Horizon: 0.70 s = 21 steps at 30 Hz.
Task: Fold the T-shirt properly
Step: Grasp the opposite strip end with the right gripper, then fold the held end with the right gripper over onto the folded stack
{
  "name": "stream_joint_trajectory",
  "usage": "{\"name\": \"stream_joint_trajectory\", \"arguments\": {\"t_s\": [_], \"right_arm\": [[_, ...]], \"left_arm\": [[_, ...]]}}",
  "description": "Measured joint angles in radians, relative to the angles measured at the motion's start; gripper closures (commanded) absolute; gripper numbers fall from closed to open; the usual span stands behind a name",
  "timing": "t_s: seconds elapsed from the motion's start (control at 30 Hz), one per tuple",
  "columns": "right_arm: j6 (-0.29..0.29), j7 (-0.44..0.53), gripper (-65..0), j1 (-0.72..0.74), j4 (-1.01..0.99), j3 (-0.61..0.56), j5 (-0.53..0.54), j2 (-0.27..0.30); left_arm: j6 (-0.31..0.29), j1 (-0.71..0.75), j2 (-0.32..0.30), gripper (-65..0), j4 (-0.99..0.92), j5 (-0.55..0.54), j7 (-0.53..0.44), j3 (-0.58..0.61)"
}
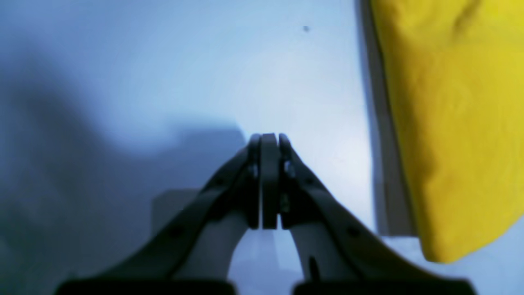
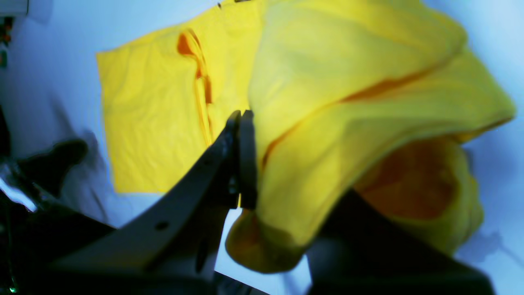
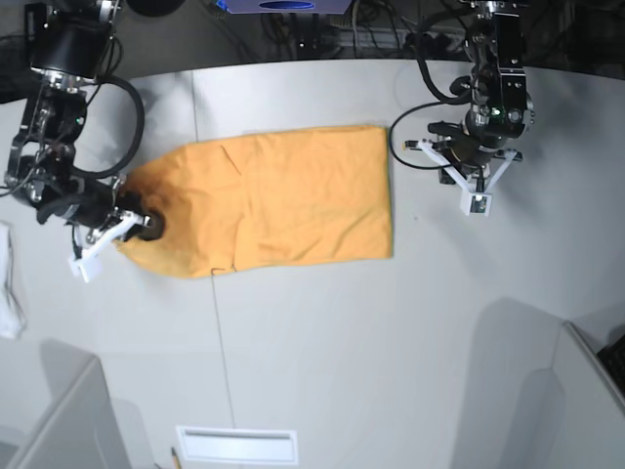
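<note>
Start at the left side of the base view. Your right gripper (image 3: 98, 244) is there, down at the end of the T-shirt (image 3: 283, 200). Its jaws are pinched on the cloth. In the right wrist view you can see the right gripper (image 2: 262, 164) with a bunched fold of the T-shirt (image 2: 348, 102) squeezed between its fingers (image 2: 245, 155). The cloth puffs up and hangs over one side of the jaws. The rest of the shirt lies flat on the table (image 2: 53, 82) past the fingertips.

Move toward the middle. The T-shirt is spread out long on the table (image 3: 342, 342), and it looks orange here.

Now look to the right. Your left gripper (image 3: 479, 203) sits just past the far edge of the shirt, not touching it. In the left wrist view the left gripper (image 1: 269, 141) has its jaws pressed tight together with nothing in them. The T-shirt (image 1: 450, 123) lies off to the right of the jaws, with bare table (image 1: 204, 73) in front.
</note>
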Motion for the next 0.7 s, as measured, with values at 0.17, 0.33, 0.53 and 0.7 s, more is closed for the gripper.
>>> {"name": "stream_joint_trajectory", "arguments": {"t_s": [0.17,0.33,0.53,0.7], "right_arm": [[-0.047,0.003,0.0,-0.007,0.121,-0.061,0.010,-0.042],[-0.056,0.054,0.0,-0.006,0.170,-0.222,-0.219,-0.068],[-0.054,0.147,0.0,0.002,0.228,-0.468,-0.573,-0.105],[-0.054,0.239,0.0,-0.013,0.229,-0.628,-0.893,-0.170]], "left_arm": [[-0.004,0.000,-0.013,0.0,-0.056,-0.014,-0.002,0.061],[-0.001,-0.041,-0.016,0.0,-0.073,0.096,0.000,0.121],[0.001,-0.093,0.003,0.0,-0.126,0.351,-0.034,0.257],[0.002,-0.118,0.023,0.0,-0.137,0.345,-0.029,0.278]]}}
